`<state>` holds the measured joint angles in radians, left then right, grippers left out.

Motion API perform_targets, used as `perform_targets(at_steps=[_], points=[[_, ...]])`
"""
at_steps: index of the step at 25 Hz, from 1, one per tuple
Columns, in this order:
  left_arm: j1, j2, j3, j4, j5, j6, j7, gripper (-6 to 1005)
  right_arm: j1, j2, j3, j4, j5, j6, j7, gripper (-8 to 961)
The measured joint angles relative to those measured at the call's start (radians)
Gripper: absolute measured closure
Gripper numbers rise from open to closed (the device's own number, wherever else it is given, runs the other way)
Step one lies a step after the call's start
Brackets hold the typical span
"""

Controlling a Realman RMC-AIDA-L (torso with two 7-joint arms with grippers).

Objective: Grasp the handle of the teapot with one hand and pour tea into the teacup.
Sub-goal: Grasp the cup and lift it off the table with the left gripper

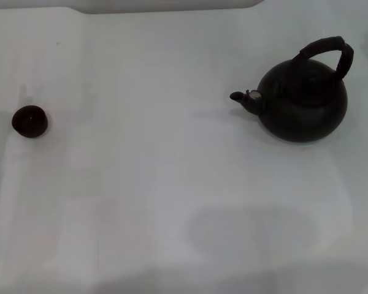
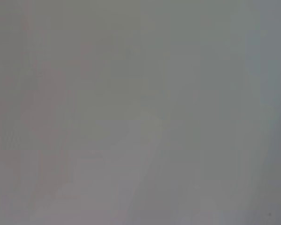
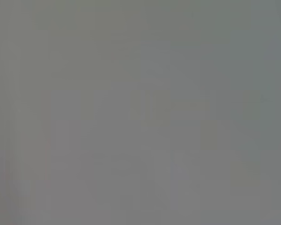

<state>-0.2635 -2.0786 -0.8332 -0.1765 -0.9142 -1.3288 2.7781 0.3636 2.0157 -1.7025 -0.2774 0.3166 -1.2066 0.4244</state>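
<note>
The large, nearly black teapot stands upright on the white table at the right of the head view. Its short spout points left. The thick dark arched handle rises over its top, tilted toward the right. The tiny dark teacup sits far off at the left side of the table, upright and alone. Neither gripper nor arm shows in the head view. Both wrist views show only a plain grey surface, with no fingers and no object.
The white table stretches wide between teacup and teapot. A pale raised edge runs along the far side of the table.
</note>
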Motion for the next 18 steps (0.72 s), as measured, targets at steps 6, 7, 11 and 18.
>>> perform_targets(at_steps=[6, 7, 11, 18], points=[[-0.002, 0.000, 0.000, 0.000, 0.000, 0.002, 0.000, 123, -0.002, 0.001, 0.005, 0.007, 0.003, 0.105, 0.000, 83], [-0.002, 0.000, 0.000, 0.000, 0.000, 0.001, 0.000, 123, -0.003, 0.001, 0.006, 0.007, 0.003, 0.105, 0.000, 83], [-0.006, 0.001, 0.000, 0.000, 0.000, -0.020, 0.001, 123, -0.005, 0.001, 0.007, 0.007, 0.003, 0.101, 0.000, 82], [-0.010, 0.002, 0.000, 0.000, 0.000, -0.024, 0.000, 124, -0.006, 0.002, 0.006, 0.007, 0.004, 0.100, 0.000, 82]])
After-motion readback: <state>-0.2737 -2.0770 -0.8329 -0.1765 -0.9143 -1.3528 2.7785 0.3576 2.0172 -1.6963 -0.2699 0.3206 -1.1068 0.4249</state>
